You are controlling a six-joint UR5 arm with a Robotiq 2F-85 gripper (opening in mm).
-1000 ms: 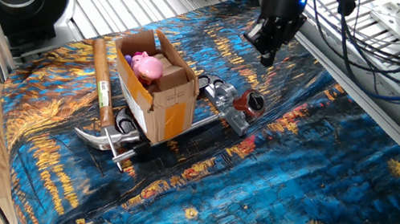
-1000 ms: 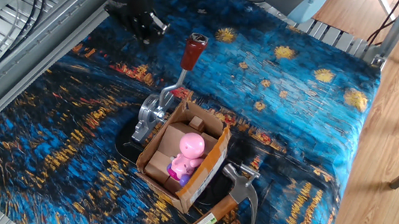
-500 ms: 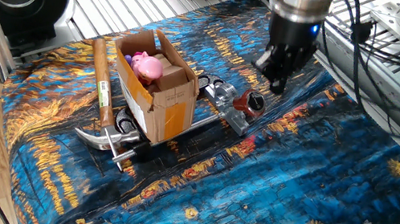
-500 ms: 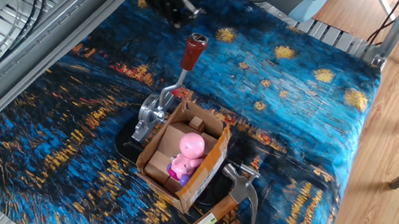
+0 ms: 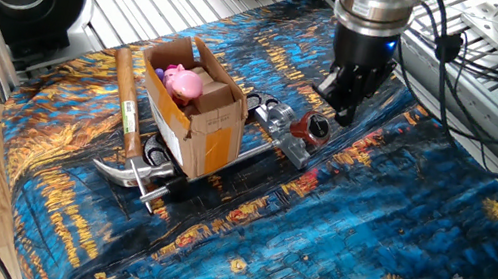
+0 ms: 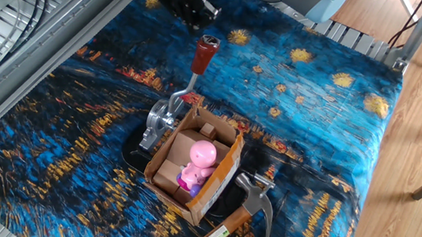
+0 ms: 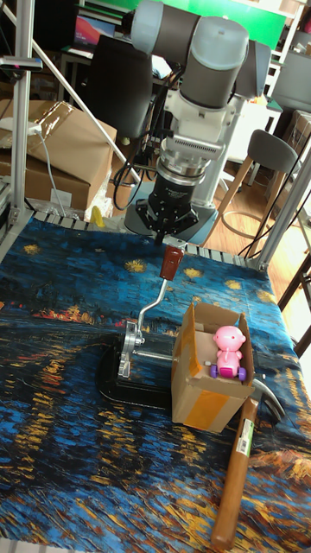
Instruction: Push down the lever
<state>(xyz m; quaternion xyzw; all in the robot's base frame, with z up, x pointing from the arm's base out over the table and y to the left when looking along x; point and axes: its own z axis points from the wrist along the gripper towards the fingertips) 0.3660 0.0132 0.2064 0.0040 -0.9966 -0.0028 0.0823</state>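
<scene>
No lower now, the tool [image 7: 167, 234] hangs above the lever [image 7: 156, 298], which slants toward one o'clock; its fingers are closed.

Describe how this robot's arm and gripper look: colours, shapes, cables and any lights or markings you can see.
The arm is built from thick grey cylindrical joints with paler caps. Its wrist is a ribbed silver metal collar above a black gripper with short dark fingers. A small blue light glows on the black gripper body. Black cables trail beside the wrist. No readable markings show.
</scene>
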